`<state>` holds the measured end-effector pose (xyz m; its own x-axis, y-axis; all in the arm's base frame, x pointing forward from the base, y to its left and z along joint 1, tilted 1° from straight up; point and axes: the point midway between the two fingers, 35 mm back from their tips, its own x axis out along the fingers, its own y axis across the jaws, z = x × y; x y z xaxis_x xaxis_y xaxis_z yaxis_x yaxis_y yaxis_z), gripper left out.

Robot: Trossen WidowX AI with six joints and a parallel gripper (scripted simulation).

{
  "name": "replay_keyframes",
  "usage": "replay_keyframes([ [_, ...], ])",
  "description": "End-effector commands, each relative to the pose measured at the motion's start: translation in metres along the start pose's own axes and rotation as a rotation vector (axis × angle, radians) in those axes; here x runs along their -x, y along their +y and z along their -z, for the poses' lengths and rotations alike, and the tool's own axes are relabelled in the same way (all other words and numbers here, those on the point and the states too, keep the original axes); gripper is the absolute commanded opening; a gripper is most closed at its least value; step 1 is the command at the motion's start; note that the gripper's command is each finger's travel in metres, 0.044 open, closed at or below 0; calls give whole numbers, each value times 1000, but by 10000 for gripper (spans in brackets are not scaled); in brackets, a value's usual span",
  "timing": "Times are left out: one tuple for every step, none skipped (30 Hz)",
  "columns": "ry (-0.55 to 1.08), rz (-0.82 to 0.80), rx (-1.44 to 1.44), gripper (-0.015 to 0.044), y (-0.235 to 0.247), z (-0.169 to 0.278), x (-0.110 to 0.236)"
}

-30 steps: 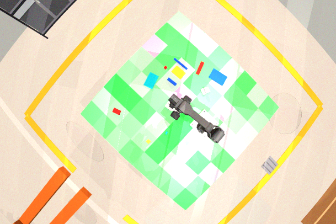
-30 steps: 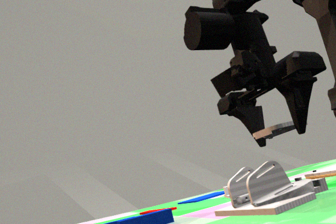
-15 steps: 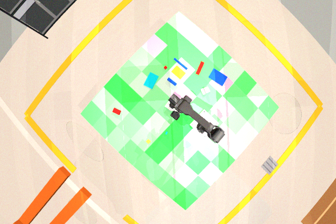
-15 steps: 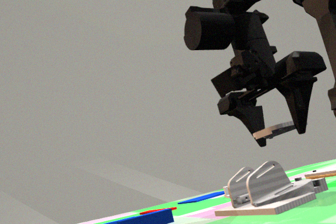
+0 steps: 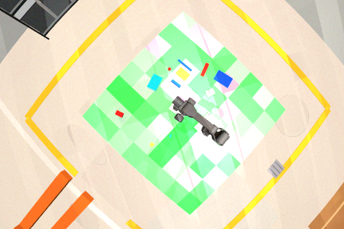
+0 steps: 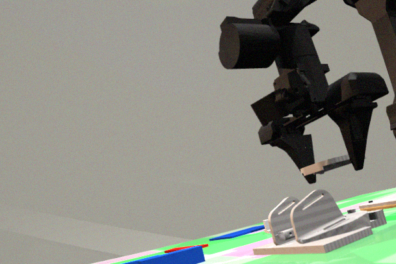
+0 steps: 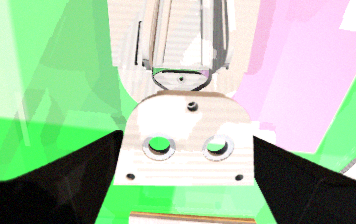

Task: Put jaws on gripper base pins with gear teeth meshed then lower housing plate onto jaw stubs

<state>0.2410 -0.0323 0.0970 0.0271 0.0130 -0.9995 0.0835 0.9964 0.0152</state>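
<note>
The housing plate (image 6: 318, 167) (image 7: 185, 165), pale with two ringed round holes and three small holes, is held across its width. My gripper (image 6: 335, 174) (image 7: 184, 138) is shut on it, one finger at each side edge. The gripper base (image 6: 289, 250) (image 7: 119, 45) stands on the mat below, with a visible gap under the plate. Two upright pale jaws (image 6: 316, 216) (image 7: 217, 30) with slots stand side by side over the base. The plate hides part of the base in the wrist view, so the pins and the meshing of the teeth cannot be made out.
A flat pale board (image 6: 388, 204) (image 7: 190, 219) lies behind the base. Blue block (image 5: 223, 79), red bar (image 5: 204, 69), cyan block (image 5: 155, 82), yellow square (image 5: 182, 74), two blue bars (image 5: 184, 65) (image 5: 175, 83) and a small white part (image 5: 210, 92) lie on the green patterned mat (image 5: 130, 97).
</note>
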Motion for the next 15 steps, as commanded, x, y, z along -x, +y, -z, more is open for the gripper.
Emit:
replay_keyframes([
  [0,-2,-5,351,0,-1,-7],
  [0,-2,-5,351,0,-1,-9],
  [0,-2,-6,351,0,-1,-11],
  [0,-2,-6,351,0,-1,-12],
  [0,-2,-6,351,0,-1,-14],
  [0,-2,-6,351,0,-1,-16],
  [0,-2,-6,351,0,-1,-17],
  [0,-2,-6,351,0,-1,-19],
  [0,-2,-6,351,0,-1,-20],
  [0,-2,-6,351,0,-1,-22],
  [0,-2,-6,351,0,-1,-24],
  [0,-2,-6,351,0,-1,-25],
  [0,-2,-6,351,0,-1,-27],
  [0,-2,-6,351,0,0,-28],
  [0,-2,-6,351,0,0,-30],
])
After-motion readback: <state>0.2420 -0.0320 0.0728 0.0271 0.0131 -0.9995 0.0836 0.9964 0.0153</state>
